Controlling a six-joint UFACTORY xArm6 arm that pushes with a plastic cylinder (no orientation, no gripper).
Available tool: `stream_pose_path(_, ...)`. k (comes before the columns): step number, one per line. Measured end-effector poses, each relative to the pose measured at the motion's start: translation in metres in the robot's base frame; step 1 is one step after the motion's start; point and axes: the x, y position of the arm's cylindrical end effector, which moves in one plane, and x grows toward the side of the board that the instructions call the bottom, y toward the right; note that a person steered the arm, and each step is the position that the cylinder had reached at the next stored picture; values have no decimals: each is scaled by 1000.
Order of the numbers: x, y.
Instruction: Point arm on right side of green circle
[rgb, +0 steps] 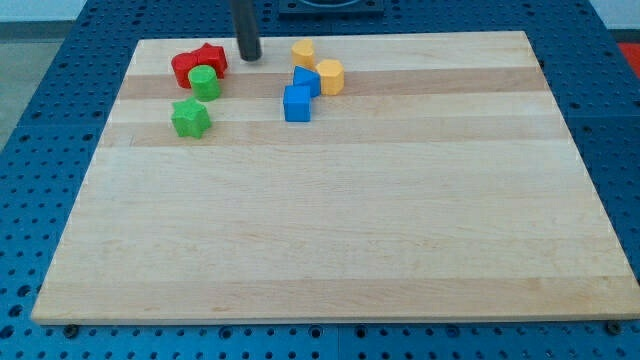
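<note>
The green circle (205, 83) is a small green cylinder near the board's top left, touching two red blocks: a red rounded block (184, 67) on its upper left and a red star (210, 57) above it. My tip (248, 57) is on the board to the upper right of the green circle, just right of the red star, a short gap away from the circle. A green star (190, 118) lies below the circle.
A blue cube (297, 103) and a second blue block (307, 80) sit right of my tip, with a yellow block (330, 76) beside them and another yellow block (303, 53) above. The wooden board (330, 220) rests on a blue pegboard table.
</note>
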Motion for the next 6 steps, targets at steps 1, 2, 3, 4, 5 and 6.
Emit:
stream_pose_path(1, 8, 4)
stream_pose_path(2, 20, -23)
stream_pose_path(3, 26, -39)
stream_pose_path(4, 41, -40)
stream_pose_path(5, 54, -40)
stream_pose_path(6, 79, -43)
